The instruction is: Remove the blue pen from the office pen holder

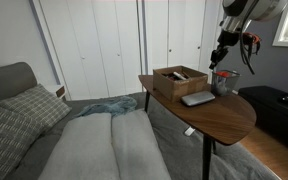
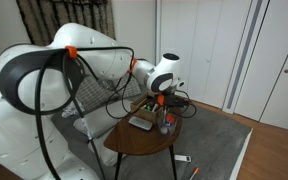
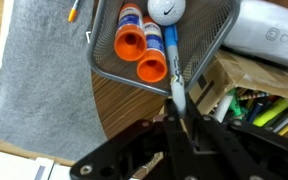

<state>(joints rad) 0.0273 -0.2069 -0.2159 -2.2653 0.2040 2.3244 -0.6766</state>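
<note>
In the wrist view the blue pen [image 3: 171,48] stands in the grey mesh office pen holder [image 3: 106,68], and its pale upper end runs up between my fingers. My gripper [image 3: 179,115] is shut on that end. The holder also contains two glue sticks with orange caps [image 3: 130,40] and a white ball [image 3: 167,9]. In both exterior views my gripper [image 1: 220,56] [image 2: 162,99] hangs straight above the holder [image 1: 225,82] [image 2: 167,123], which stands on the round wooden table [image 1: 219,115]. The pen is too small to make out in the exterior views.
A wide brown box [image 1: 179,80] with markers [image 3: 259,105] sits next to the holder. A flat grey slab [image 1: 197,98] lies on the table in front of it. A couch with grey cushions [image 1: 24,110] stands beside the table. White closet doors [image 1: 104,45] are behind.
</note>
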